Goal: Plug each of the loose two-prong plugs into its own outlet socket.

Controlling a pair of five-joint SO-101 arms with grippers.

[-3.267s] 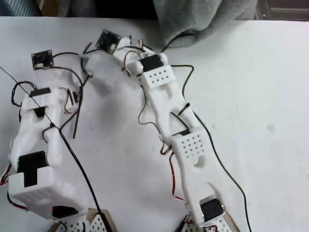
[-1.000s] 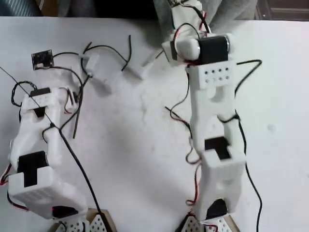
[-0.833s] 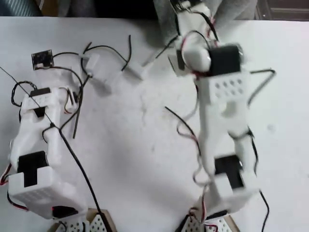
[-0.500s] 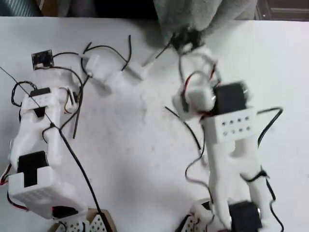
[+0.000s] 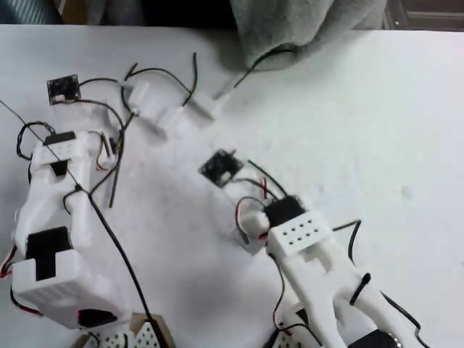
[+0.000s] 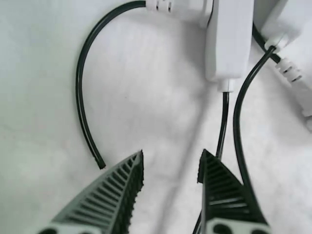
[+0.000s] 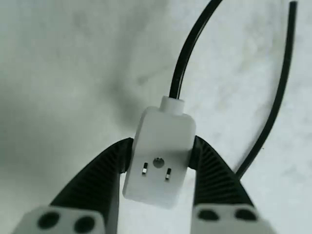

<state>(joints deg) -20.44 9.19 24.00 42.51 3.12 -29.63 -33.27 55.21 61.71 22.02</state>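
From above, white connectors [image 5: 170, 116] lie on the bench [image 5: 377, 130], well apart from the right arm [image 5: 297, 235]. Left wrist: left gripper [image 6: 170, 163] fingers gape, empty, beside a black cable [image 6: 78, 97]; right wrist: right gripper [image 7: 162, 142] fingers clamp a white outlet socket [image 7: 156, 165].

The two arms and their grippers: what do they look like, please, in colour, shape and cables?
The left arm and right arm are white plastic shells with black motors, perforated panels and thin red and black wires. The left gripper and right gripper have dark, tapering fingers; the left one's are ribbed inside.
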